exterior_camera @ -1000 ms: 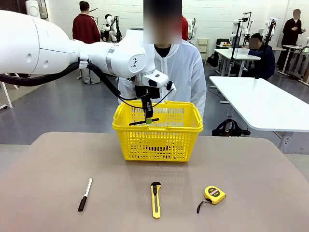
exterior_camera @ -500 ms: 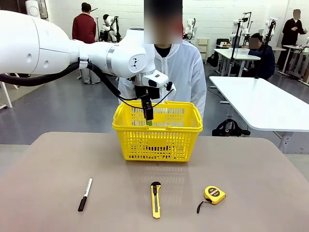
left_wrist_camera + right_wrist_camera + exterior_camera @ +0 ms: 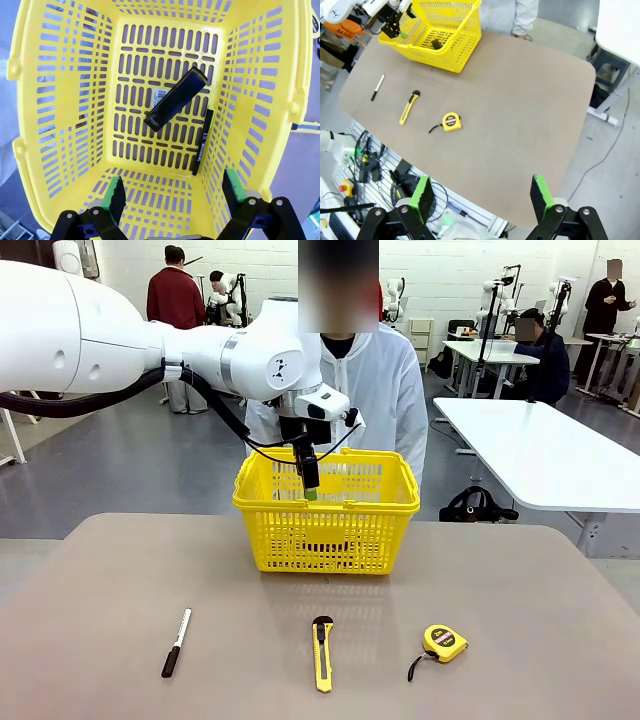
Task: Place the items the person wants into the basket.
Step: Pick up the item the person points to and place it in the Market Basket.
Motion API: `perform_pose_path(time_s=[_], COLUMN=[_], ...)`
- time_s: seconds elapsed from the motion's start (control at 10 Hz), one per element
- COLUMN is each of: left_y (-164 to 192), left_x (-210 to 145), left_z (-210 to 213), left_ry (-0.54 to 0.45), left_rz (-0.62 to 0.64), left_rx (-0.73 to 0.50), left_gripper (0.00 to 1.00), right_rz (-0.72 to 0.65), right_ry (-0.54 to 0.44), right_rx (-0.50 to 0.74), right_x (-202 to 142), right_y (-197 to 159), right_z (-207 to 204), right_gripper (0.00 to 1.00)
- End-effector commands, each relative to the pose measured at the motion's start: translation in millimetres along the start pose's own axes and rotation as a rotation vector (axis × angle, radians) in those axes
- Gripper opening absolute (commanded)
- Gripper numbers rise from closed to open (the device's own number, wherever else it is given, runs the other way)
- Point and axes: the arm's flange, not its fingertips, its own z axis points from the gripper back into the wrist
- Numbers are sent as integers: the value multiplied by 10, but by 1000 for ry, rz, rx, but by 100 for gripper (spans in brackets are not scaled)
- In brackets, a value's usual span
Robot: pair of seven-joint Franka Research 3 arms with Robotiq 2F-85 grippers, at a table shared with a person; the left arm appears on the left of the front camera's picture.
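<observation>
**Left gripper empty over basket, pen inside**

From the front, the left gripper (image 3: 310, 491) hangs over the yellow lattice plastic shopping basket (image 3: 325, 536), with the person in a white hooded jacket (image 3: 385, 380) behind it. The left wrist view looks inside: the jaws are spread wide and hold nothing. The thin black pen (image 3: 202, 142) lies on the basket floor beside a flat black bar (image 3: 176, 100).

The small round yellow tape measure (image 3: 444, 642) lies on the brown table (image 3: 540, 580), right of the long yellow utility knife (image 3: 322, 652) and the white-and-black marker (image 3: 177, 642). From its wrist view, the right gripper (image 3: 482, 194) gapes wide and empty, high above the table.
</observation>
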Motion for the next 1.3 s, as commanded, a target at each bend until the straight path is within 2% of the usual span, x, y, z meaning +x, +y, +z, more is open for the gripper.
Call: perform_pose_path(time_s=[0.0, 0.1, 0.2, 0.4, 0.6, 0.7, 0.9, 1.2], left_y=[0, -47, -147, -593, -964, -1156, -1389, -1483], left_x=[-18, -151, -388, -1060, -1718, -2035, -2429, -2699], left_z=[143, 296, 484, 1027, 1320, 1333, 1275, 1189], left_ry=[-4, -25, -21, -37, -12, -21, -45, -52], left_rz=[6, 12, 83, 212, 352, 394, 432, 459], left_rx=[5, 15, 14, 125, 198, 215, 229, 222], left_gripper=[100, 100, 100, 100, 100, 100, 100, 100], right_rz=[10, 10, 10, 10, 10, 10, 10, 10], right_ry=[-10, -10, -10, -10, -10, -10, -10, -10], right_rx=[27, 27, 27, 27, 27, 27, 27, 27], right_x=[-11, -11, -11, -11, -11, -11, -11, -11], right_y=[5, 5, 5, 5, 5, 5, 5, 5], right_z=[-25, -25, -25, -25, -25, -25, -25, -25], right_gripper=[100, 100, 100, 100, 100, 100, 100, 100])
